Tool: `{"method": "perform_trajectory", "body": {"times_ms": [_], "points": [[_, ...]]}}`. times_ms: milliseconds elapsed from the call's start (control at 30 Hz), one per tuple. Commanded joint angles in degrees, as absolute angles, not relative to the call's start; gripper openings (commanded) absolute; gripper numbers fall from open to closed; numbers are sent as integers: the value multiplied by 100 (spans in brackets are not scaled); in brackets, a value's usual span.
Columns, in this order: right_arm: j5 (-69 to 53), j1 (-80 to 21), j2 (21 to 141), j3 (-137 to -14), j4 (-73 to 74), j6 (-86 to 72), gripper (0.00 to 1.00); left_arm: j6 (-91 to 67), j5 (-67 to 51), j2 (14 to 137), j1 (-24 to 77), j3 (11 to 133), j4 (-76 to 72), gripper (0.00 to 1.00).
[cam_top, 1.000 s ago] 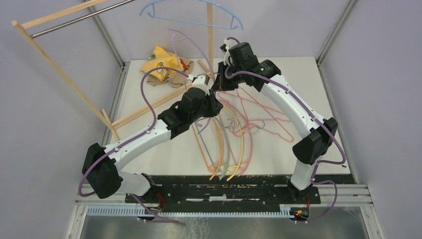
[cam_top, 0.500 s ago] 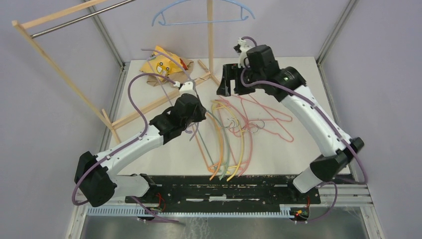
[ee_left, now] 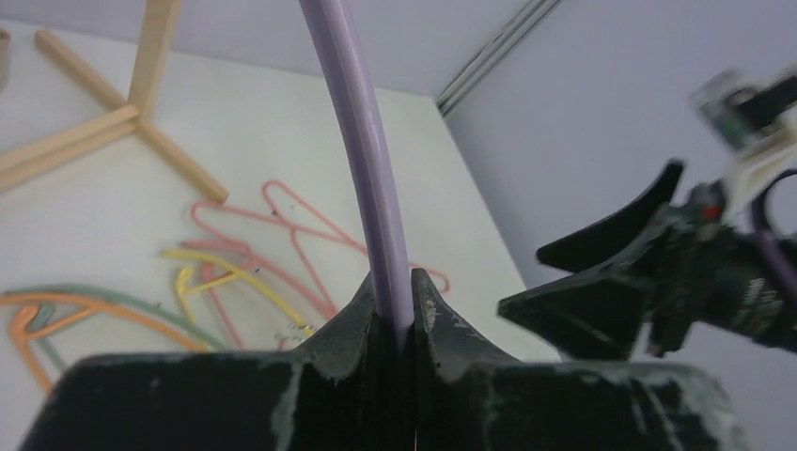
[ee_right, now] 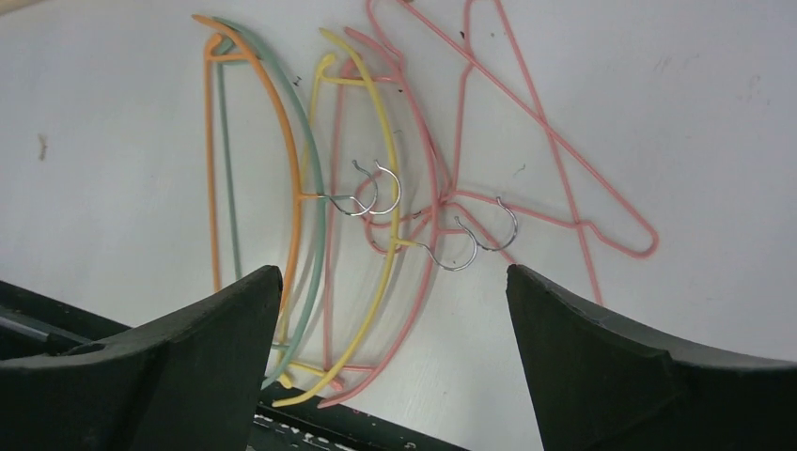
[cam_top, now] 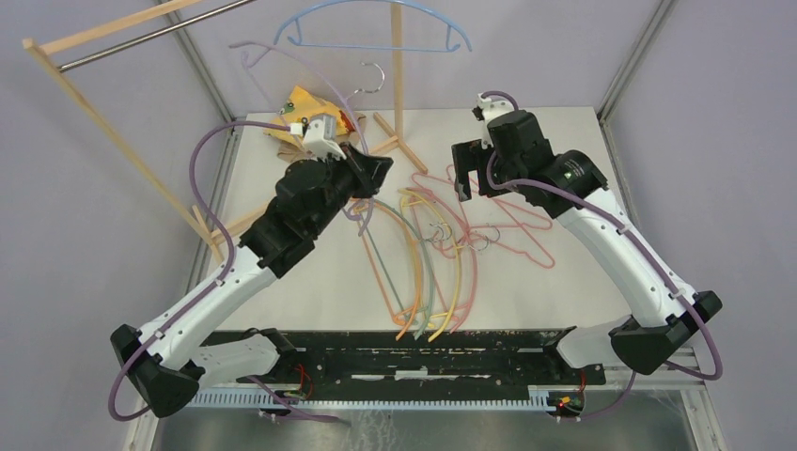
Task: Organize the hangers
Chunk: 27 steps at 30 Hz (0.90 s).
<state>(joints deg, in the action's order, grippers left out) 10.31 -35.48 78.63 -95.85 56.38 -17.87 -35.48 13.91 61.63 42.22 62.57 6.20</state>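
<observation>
**A:** Is any writing showing?

**B:** Only some print on the yellow cloth (cam_top: 303, 98) at the back of the table (cam_top: 583, 282), and it is coming out too small to read.

**A:** How is the left arm (cam_top: 235, 272) standing?

**B:** It is reaching up and back beside the wooden rack (cam_top: 103, 127), with the left gripper (ee_left: 395, 282) raised off the table. Its jaws are pinching tight on the purple hanger (ee_left: 362, 141), which is arching up over the cloth.

**A:** And the right arm (cam_top: 620, 244)?

**B:** It is stretching forward, with the right gripper (ee_right: 393, 272) pointing down, its jaws spread wide and gripping nothing. It is hovering above the orange hanger (ee_right: 212, 188), green hanger (ee_right: 230, 188), yellow hanger (ee_right: 385, 132) and pink hangers (ee_right: 564, 146), which are lying overlapped on the table. A blue hanger (cam_top: 376, 47) is hanging by the rack's upright post.
</observation>
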Motion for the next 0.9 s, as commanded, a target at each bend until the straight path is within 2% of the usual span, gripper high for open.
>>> {"method": "perform_trajectory", "body": {"times_ms": [0,233,867], "points": [[1511,-3532,7919,-9620,5493,-1604,98,-3423,546,6474,3550,7006,-283,3],[1692,-3511,8251,-10194,5528,-1337,98,-3526,302,7312,2980,8084,-313,3],[1626,-3190,8614,-10538,5564,-1135,100,-4139,39,8677,2355,9161,-1218,3]]}}
